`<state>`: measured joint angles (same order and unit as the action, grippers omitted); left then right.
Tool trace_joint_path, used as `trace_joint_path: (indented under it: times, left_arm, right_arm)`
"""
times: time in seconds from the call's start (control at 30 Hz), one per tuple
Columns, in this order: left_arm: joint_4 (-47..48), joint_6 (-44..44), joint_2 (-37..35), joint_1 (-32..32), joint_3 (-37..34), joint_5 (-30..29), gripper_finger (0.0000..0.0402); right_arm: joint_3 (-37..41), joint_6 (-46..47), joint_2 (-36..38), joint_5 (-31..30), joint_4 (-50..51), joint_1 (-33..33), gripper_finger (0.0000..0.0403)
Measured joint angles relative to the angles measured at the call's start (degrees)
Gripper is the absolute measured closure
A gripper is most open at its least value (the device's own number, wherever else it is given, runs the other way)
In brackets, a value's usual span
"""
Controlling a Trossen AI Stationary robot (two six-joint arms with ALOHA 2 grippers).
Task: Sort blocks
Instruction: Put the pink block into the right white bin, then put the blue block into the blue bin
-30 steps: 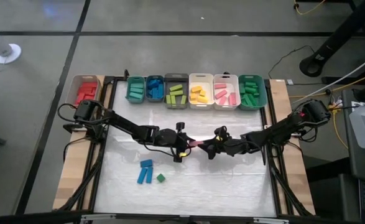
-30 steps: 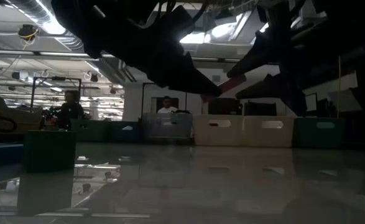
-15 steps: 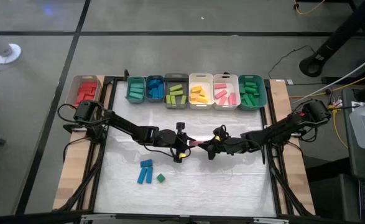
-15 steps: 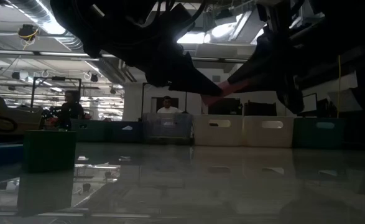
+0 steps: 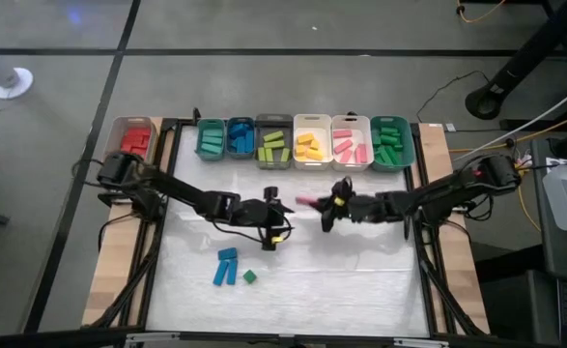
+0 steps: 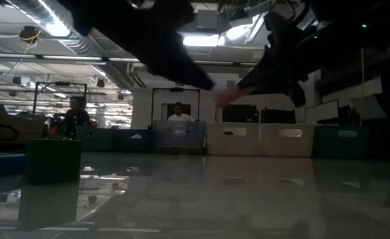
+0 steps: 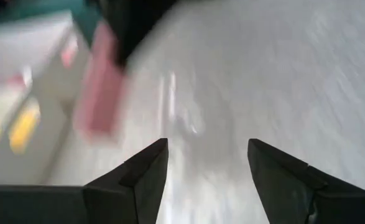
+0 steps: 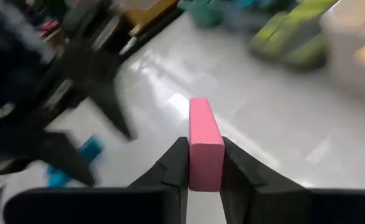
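High view: the right gripper (image 5: 327,205) hangs above the middle of the tabletop (image 5: 360,280), clamped on one end of a pink block (image 5: 305,201) that juts out toward the left gripper (image 5: 281,220). The left gripper is close by with its fingers spread and nothing between them. Three blue blocks (image 5: 226,267) and a small green cube (image 5: 250,276) lie loose on the tabletop nearer the front. Along the far edge, a row of bins (image 5: 332,141) holds red, blue, lime, yellow, pink and green pieces by colour. No labels or writing can be read.

Low view: both arms are dark shapes overhead. The pink block (image 6: 229,95) shows between them, well clear of the surface. A green cube (image 6: 52,159) sits on the tabletop at one side. People stand in the room far behind. No text is legible.

Left wrist view: the left gripper's fingers (image 7: 146,169) stand apart and empty, with the pink block (image 7: 101,87) beyond them.

Right wrist view: the fingers (image 8: 173,167) pinch the pink block (image 8: 204,143) on its two long flat faces near one end. It looks rigid, light and smooth. Those parallel sides are probably the safest hold, since an end grip could let it pivot.
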<state>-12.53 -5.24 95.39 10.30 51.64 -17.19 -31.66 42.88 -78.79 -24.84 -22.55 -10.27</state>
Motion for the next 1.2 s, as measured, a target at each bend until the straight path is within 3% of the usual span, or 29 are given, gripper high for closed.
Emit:
trace_joint_path:
  times: [0.17, 0.43, 0.63, 0.83, 1.03, 1.2]
  left_arm:
    - [17.5, 14.7, -6.4, 0.8, 0.0, 0.6, 0.0192]
    - [36.7, 30.8, -8.0, 4.7, -0.1, 0.7, 0.0192]
    - [42.0, 39.4, -8.0, 7.6, -0.2, 1.0, 0.0192]
    - [43.7, 43.6, -7.9, 10.1, -0.2, 6.2, 0.0192]
    - [43.9, 43.2, -7.9, 12.9, -0.2, 9.8, 0.0192]
    - [47.4, 41.7, -7.9, 15.1, -0.2, 9.8, 0.0192]
  right_arm:
    - [-0.1, -6.9, 7.8, 0.0, 8.4, 6.1, 0.0331]
    - [-0.2, -20.9, 19.5, -5.8, 20.0, 16.2, 0.0337]
    - [-0.1, -22.3, 19.4, -7.7, 29.2, 24.4, 0.0326]
    - [-0.1, -22.3, 16.8, -7.4, 31.3, 29.3, 0.0324]
    - [-0.1, -22.3, 14.2, -6.4, 31.4, 31.9, 0.0307]
    - [-0.1, -22.2, 12.4, -1.7, 31.3, 33.0, 0.0274]
